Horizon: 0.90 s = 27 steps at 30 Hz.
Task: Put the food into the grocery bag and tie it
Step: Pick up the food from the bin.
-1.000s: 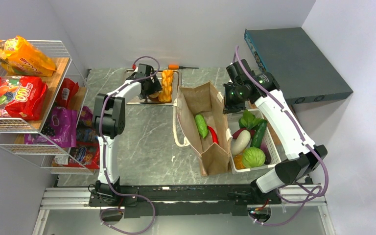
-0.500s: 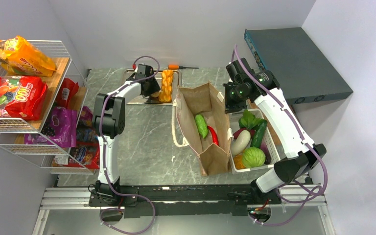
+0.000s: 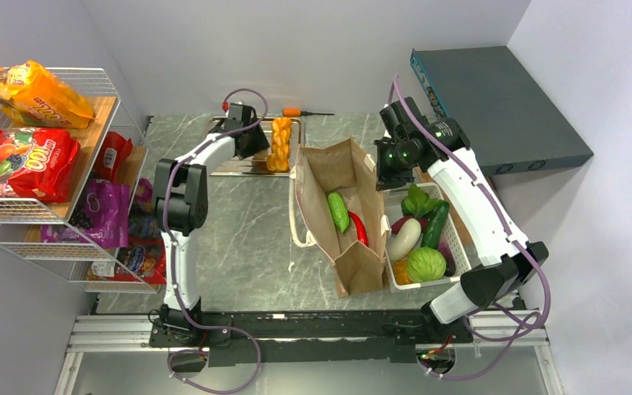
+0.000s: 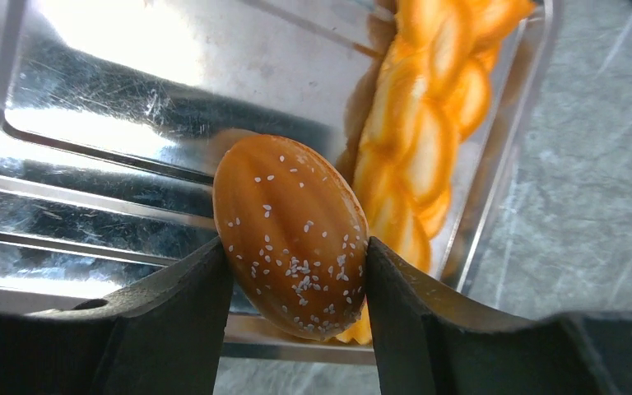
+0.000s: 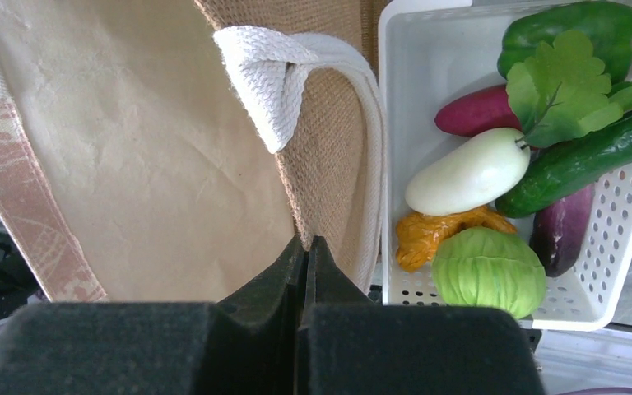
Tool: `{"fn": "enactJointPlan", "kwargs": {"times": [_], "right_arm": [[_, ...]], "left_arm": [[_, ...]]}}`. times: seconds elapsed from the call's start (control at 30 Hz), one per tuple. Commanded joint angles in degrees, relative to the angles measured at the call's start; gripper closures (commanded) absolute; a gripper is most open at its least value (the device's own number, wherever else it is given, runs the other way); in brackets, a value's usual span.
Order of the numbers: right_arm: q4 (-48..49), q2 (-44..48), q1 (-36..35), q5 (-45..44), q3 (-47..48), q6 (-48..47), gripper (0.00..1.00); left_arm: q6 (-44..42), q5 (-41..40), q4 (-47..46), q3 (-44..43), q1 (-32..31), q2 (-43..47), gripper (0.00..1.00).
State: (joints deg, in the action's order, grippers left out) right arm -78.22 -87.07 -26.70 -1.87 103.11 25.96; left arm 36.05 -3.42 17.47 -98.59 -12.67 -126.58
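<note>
My left gripper (image 4: 296, 249) is shut on a brown sesame-seeded bun (image 4: 292, 226), held just above a metal tray (image 4: 132, 107) at the back of the table. An orange braided piece (image 4: 428, 140) lies in the tray beside the bun. The brown grocery bag (image 3: 329, 164) stands open mid-table, with a light green vegetable (image 3: 338, 211) and a red chili (image 3: 358, 228) inside. My right gripper (image 5: 307, 247) is shut on the bag's right rim (image 5: 321, 164), next to a white loop handle (image 5: 271, 74). Orange (image 3: 33, 95) and red (image 3: 20, 160) snack packets lie on the left rack.
A white plastic basket (image 3: 458, 247) holding several vegetables stands right of the bag. A wire rack (image 3: 107, 82) fills the left side. An orange-handled screwdriver (image 3: 304, 112) lies behind the tray, and a grey box (image 3: 498, 107) sits at the back right.
The left jaws have narrowed onto the sesame bun, and the left wrist has shifted slightly back and left over the tray. The right arm has barely moved.
</note>
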Motion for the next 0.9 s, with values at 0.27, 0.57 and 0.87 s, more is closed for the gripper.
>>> {"fn": "enactJointPlan", "kwargs": {"times": [0.27,0.57,0.87], "right_arm": [[3.58,-1.92,0.08,1.61,2.6,-2.01,1.0],[4.03,-1.91,0.1,3.03,3.09,-3.34,1.0],[2.18,-3.2,0.23,4.15,9.27,-2.83,1.0]], "left_arm": [[-2.4,2.89,-0.4,0.39,0.62,13.94,0.37],[-4.27,6.65,0.1,3.66,0.62,22.36,0.37],[-5.74,12.88,1.89,3.47,0.54,29.97,0.37]]}}
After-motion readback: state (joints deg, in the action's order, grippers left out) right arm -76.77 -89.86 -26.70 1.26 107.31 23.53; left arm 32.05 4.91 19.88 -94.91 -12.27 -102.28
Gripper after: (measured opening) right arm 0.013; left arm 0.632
